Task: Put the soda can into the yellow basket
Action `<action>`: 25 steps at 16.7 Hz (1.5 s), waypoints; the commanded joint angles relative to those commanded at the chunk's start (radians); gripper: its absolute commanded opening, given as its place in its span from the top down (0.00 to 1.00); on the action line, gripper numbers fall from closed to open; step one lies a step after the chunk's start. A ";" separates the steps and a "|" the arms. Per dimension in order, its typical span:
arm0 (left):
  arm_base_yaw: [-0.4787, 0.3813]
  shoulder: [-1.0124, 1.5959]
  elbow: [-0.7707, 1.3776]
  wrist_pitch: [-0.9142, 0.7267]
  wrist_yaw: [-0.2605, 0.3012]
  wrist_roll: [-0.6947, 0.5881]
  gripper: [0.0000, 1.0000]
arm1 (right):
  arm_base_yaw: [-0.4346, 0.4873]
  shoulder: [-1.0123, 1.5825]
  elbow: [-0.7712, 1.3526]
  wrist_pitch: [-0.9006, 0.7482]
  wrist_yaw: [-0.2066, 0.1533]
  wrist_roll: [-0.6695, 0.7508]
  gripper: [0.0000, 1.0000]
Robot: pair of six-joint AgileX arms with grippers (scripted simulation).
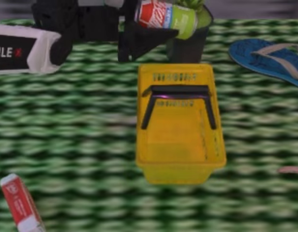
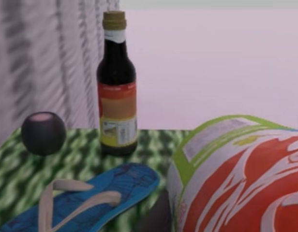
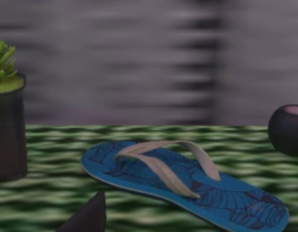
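Soda can (image 1: 166,17) held on its side in the left gripper (image 1: 139,34), fingers clamped on it, raised at the far edge of the desk (image 1: 67,145) — it hangs beyond the yellow basket's (image 1: 180,171) far wall, not yet over the opening. Its green end overlaps the dark plant pot (image 1: 187,46) standing just behind the basket, so I judge the carry is kept high to pass over pot and rim alike.

The basket's grey handles (image 1: 178,96) lie folded across the far half; the near half is the open room for a drop. A blue sandal (image 1: 265,58) lies to the right, a red carton (image 1: 21,203) well apart at the near left. The left wrist view adds a dark bottle (image 2: 116,82) and a dark ball (image 2: 43,133). The right gripper is out of the top view; I cannot tell its fingers.
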 joint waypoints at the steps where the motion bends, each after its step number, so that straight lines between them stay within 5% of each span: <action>1: -0.001 -0.003 -0.007 0.008 0.006 -0.004 1.00 | 0.000 0.000 0.000 0.000 0.000 0.000 0.00; 7: 0.004 0.018 -0.008 0.023 0.008 -0.002 1.00 | 0.000 0.000 0.000 0.000 0.000 0.000 0.00; 14: 0.022 0.208 -0.079 0.303 0.009 -0.006 1.00 | 0.000 0.000 0.000 0.000 0.000 0.000 0.00; 20: 0.025 0.237 -0.093 0.337 0.008 -0.008 1.00 | 0.000 0.000 0.000 0.000 0.000 0.000 0.00; 25: 0.025 0.237 -0.093 0.337 0.008 -0.008 0.62 | 0.000 0.000 0.000 0.000 0.000 0.000 0.00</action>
